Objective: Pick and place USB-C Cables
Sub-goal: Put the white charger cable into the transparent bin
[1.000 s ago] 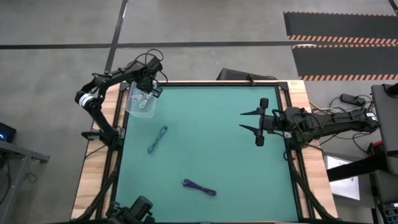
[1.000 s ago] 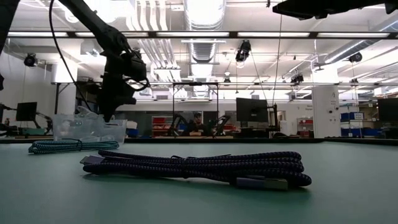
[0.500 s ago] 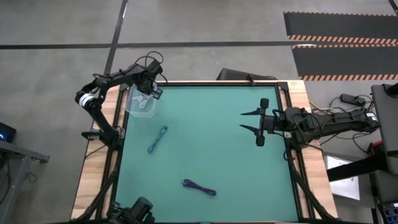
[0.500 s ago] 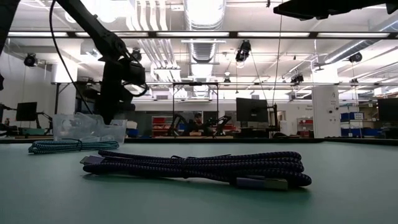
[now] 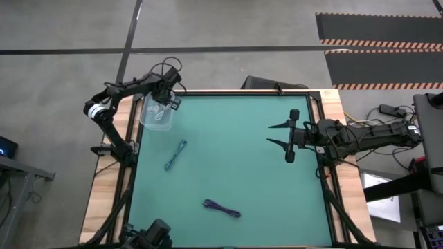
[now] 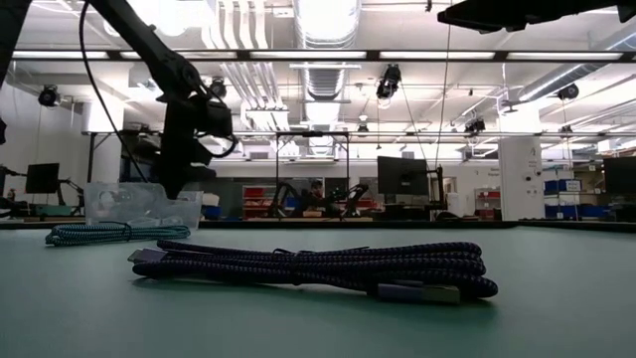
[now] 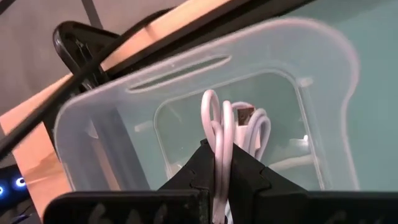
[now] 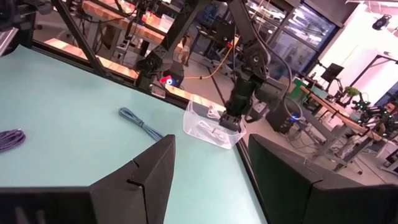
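Observation:
My left gripper (image 5: 165, 104) is over the clear plastic container (image 5: 154, 119) at the table's far left corner and is shut on a white USB-C cable bundle (image 7: 214, 118). The teal cable (image 5: 175, 154) lies flat on the mat's left half. The dark purple cable (image 5: 221, 207) lies near the near edge and fills the foreground of the low view (image 6: 318, 268). My right gripper (image 5: 268, 134) is open and level above the mat's right side, holding nothing. I cannot make out a second white cable for sure. My left gripper pinches the white cable bundle between its two fingers, across the looped strands (image 7: 219, 163). It comes from above, pointing down into the container. The loops and a connector (image 7: 244, 115) stick out past the fingertips, over the container's floor. Whether they touch it does not show.
The container (image 6: 139, 204) stands on the mat's far left corner, next to the wooden table border (image 5: 131, 117). The green mat (image 5: 235, 173) lies bare between the teal cable, the purple cable and my right gripper. Monitors and shelves fill the room behind the table.
My left gripper has shifted slightly over the container and stands more upright than a second ago, still shut on the white cable. The teal and purple cables have kept their places.

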